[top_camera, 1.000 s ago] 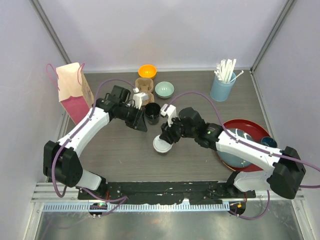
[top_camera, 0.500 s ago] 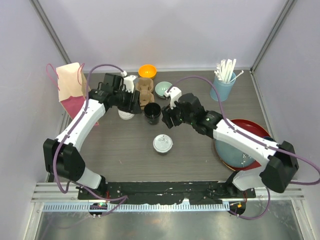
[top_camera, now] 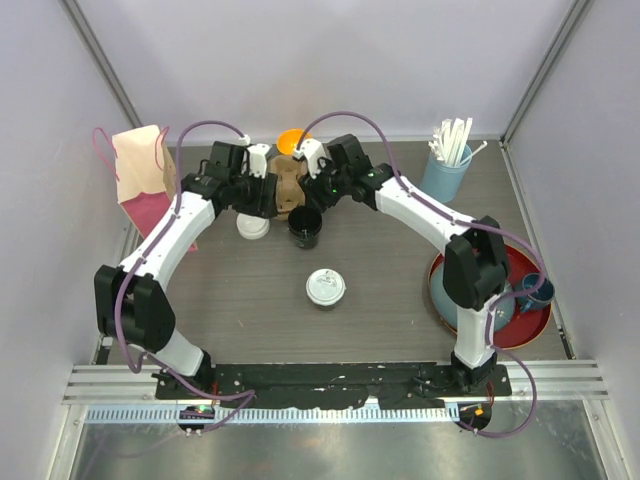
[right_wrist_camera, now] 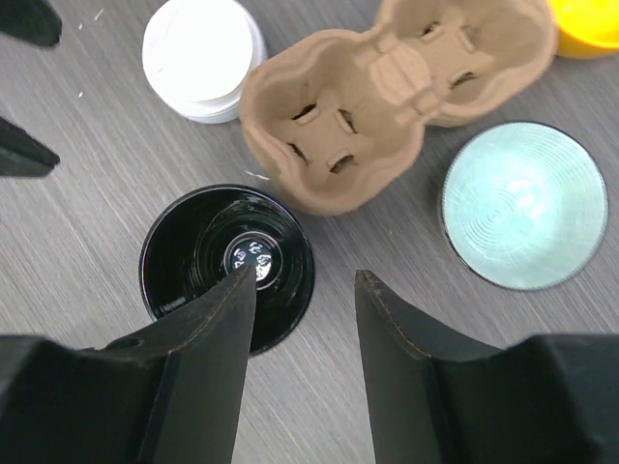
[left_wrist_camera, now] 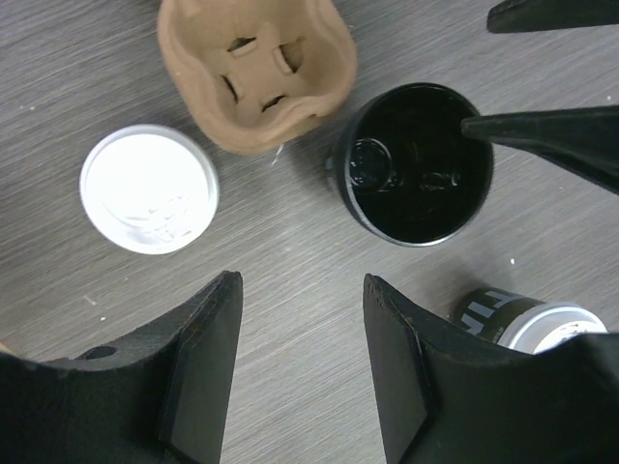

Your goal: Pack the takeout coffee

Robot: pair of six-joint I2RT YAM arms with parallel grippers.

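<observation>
One takeout coffee, a black cup with a white lid, stands at mid-table (top_camera: 326, 288); a stack of white lids lies left of the back group (top_camera: 253, 226), also in the left wrist view (left_wrist_camera: 148, 189) and right wrist view (right_wrist_camera: 203, 58). An open, lidless black cup (top_camera: 305, 226) (left_wrist_camera: 413, 164) (right_wrist_camera: 227, 266) stands beside a brown cardboard cup carrier (top_camera: 288, 180) (left_wrist_camera: 256, 68) (right_wrist_camera: 397, 92). My left gripper (top_camera: 268, 196) (left_wrist_camera: 302, 282) is open and empty over bare table, left of the open cup. My right gripper (top_camera: 314, 192) (right_wrist_camera: 306, 275) is open and empty, its left finger over the open cup's rim.
A pink-and-cream paper bag (top_camera: 140, 185) stands at the back left. An orange bowl (top_camera: 294, 140) sits behind the carrier and a pale green bowl (right_wrist_camera: 525, 205) right of it. A blue tumbler of straws (top_camera: 445, 172) is at the back right. A red tray (top_camera: 505, 252) with a blue plate and mug is at the right.
My right gripper left the lidded cup at mid-table and swung back to the carrier. My left gripper moved back-left, and a stack of white lids now shows left of the open cup.
</observation>
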